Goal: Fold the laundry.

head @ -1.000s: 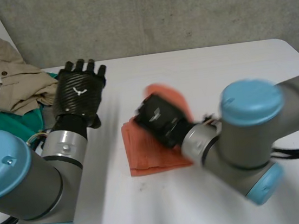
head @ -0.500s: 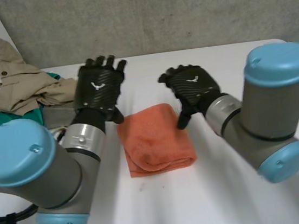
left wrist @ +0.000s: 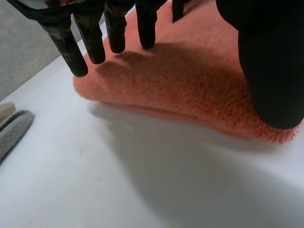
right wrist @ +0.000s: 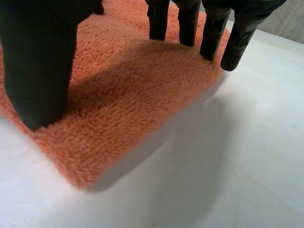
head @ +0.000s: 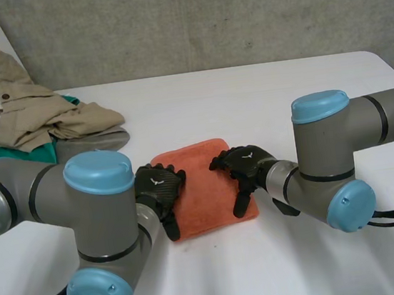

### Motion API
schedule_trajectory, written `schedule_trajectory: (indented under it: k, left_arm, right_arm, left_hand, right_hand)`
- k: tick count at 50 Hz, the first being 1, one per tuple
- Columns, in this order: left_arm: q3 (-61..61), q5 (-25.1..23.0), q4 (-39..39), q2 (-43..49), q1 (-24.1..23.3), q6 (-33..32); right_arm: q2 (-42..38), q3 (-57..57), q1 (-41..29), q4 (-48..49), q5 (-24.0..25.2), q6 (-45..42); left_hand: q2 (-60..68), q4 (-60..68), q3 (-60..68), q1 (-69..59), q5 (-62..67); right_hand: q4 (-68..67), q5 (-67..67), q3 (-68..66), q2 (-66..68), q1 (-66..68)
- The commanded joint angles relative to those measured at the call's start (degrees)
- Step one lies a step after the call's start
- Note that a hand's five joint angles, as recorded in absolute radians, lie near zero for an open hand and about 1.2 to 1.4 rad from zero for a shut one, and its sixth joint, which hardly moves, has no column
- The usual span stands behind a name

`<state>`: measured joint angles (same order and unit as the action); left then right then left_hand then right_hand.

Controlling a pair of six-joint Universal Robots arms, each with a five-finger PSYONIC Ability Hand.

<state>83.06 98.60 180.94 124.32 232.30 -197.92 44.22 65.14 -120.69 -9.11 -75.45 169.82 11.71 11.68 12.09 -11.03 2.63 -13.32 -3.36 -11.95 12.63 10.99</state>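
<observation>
Towel: the orange towel (head: 199, 179) lay folded into a thick pad on the white table (head: 270, 95), about midway between its left and right edges and closer to its near edge than its far one.
Left hand: the left hand (head: 157, 188) sat on the towel's left edge, released and grasping nothing. Its fingers (left wrist: 90, 38) hung nearly straight with their tips at the nap, and its thumb (left wrist: 270, 80) came down by the towel's near left corner.
Right hand: the right hand (head: 246, 166) sat on the towel's right edge, likewise released. Its fingers (right wrist: 211, 33) were straight, with tips on or just above the cloth, and its thumb (right wrist: 38, 66) pressed down near the towel's near right corner.
Other laundry: a beige garment (head: 34, 110) was heaped at the table's far left corner over a green cloth (head: 8, 160). A grey cloth (head: 96, 142) lay under the garment's edge, on the side facing the towel, clear of the towel.
</observation>
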Motion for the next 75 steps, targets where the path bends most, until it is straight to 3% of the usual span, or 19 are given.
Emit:
schedule_trajectory:
  k: [1, 9, 16, 22, 30, 46, 55, 68, 73, 75]
  left_arm:
    - [-1.5, -0.34, 0.29, -0.3, 0.44, -1.77]
    - [-3.34, -2.53, 0.99, -7.41, 0.44, -1.51]
    - [-3.17, -12.81, 0.82, -15.41, 2.19, -1.42]
    - [-2.99, -22.47, -0.06, -18.49, 5.62, -0.19]
    - [-3.26, -28.46, -1.29, -19.73, 6.24, 4.11]
    - [-3.79, -28.82, -1.21, -19.99, 5.01, 5.61]
    - [-3.7, -28.82, -1.21, -19.99, 4.04, 5.61]
    - [-3.43, -28.82, -1.21, -19.9, 4.13, 5.61]
    - [-3.26, -28.9, -1.21, -19.82, 4.22, 5.61]
    - [-3.17, -28.91, -1.21, -19.82, 4.22, 5.61]
  right_arm:
    - [4.98, 1.13, -0.34, 0.49, -2.68, -3.71]
    - [14.13, 9.9, 0.89, 6.9, -5.4, 4.89]
    - [20.72, 21.85, 8.79, 11.3, -5.14, 13.59]
    - [20.55, 27.32, 10.56, 12.62, -2.77, 15.28]
    - [15.37, 28.55, 9.77, 17.72, 1.01, 20.1]
    - [4.65, 18.28, -0.15, 18.16, 0.49, 24.15]
    - [1.83, 14.05, -0.34, 18.16, -2.77, 25.29]
    - [3.06, 12.38, -0.34, 17.9, -2.77, 25.38]
    - [3.41, 12.47, -0.34, 17.64, -2.68, 25.38]
    - [3.33, 12.38, -0.33, 17.64, -2.33, 25.38]
  left_hand:
    - [0.36, 0.39, -0.03, -1.04, -0.57]
    - [-0.82, -0.79, -1.21, 0.14, -1.74]
    - [0.19, 0.22, -0.2, -0.87, -0.74]
    - [0.19, 0.22, -0.2, -0.87, -0.74]
    - [0.52, 0.55, 0.14, -1.2, -0.4]
    - [0.52, 0.56, 0.14, -1.21, -0.4]
    - [0.69, 0.72, 0.31, -1.37, -0.23]
    - [0.86, 0.89, 0.48, -1.54, -0.06]
    - [1.03, 1.06, 0.64, -1.71, 0.11]
    - [1.03, 1.06, 0.64, -1.71, 0.11]
  right_hand:
    - [3.32, 3.36, 1.95, -2.63, -0.99]
    - [3.32, 3.36, 1.95, -2.63, -0.99]
    - [3.32, 3.36, 1.95, -2.63, -0.99]
    - [3.32, 3.36, 1.95, -2.63, -0.99]
    - [3.32, 3.36, 1.95, -2.63, -0.99]
    - [-1.96, -1.91, -3.32, 2.64, 4.29]
    - [-20.81, -20.76, -22.18, 21.5, 23.14]
    - [-10.23, -10.18, -11.59, 10.91, 12.56]
    - [-13.41, -13.36, -14.77, 14.09, 15.74]
    - [-22.13, -22.08, -23.49, 22.81, 24.46]
